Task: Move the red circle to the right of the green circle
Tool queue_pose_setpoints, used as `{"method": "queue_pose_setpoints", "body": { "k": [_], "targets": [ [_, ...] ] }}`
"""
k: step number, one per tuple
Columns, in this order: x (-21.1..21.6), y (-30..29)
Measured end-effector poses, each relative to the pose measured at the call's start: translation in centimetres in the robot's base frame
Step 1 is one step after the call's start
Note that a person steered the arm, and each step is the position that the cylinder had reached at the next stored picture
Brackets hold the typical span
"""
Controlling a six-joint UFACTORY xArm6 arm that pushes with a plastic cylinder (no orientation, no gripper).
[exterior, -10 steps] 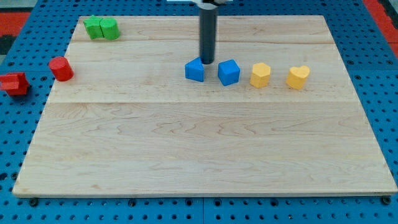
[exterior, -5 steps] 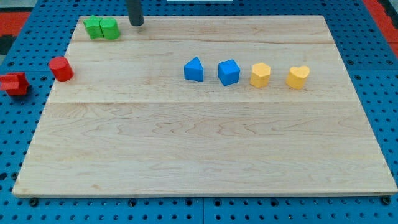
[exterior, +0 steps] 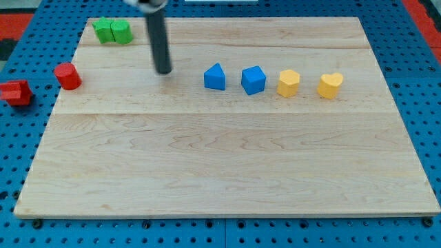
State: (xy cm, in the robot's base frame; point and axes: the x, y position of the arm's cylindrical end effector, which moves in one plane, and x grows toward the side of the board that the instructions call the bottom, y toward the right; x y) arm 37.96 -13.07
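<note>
The red circle (exterior: pixel 67 76) stands at the board's left edge. The green circle (exterior: pixel 121 32) sits at the top left, touching a second green block (exterior: pixel 104 31) on its left. My tip (exterior: pixel 163 69) rests on the board, well to the right of the red circle, below and right of the green circle, and left of the blue blocks. It touches no block.
A blue triangular block (exterior: pixel 215 76), a blue cube (exterior: pixel 253 80) and two yellow blocks (exterior: pixel 289 83) (exterior: pixel 330 85) form a row right of my tip. Another red block (exterior: pixel 15 92) lies off the wooden board (exterior: pixel 220 165) on the blue pegboard at the left.
My tip left the blue triangular block, swung to the top left near the green blocks, then came down and right to the board's middle left. No block has visibly moved.
</note>
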Motion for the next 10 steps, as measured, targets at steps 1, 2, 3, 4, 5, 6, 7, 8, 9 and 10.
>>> {"method": "queue_pose_setpoints", "body": {
  "k": [1, 2, 3, 4, 5, 6, 7, 8, 9, 10],
  "targets": [
    [4.9, -12.6],
    [4.2, -17.0],
    [1.3, -17.0],
    [-3.7, -15.2],
    [-3.9, -11.5],
    [-6.1, -5.8],
    [-10.1, -2.6],
    [-10.1, -1.3],
    [-9.4, 0.6],
    [-9.6, 6.4]
  ]
}}
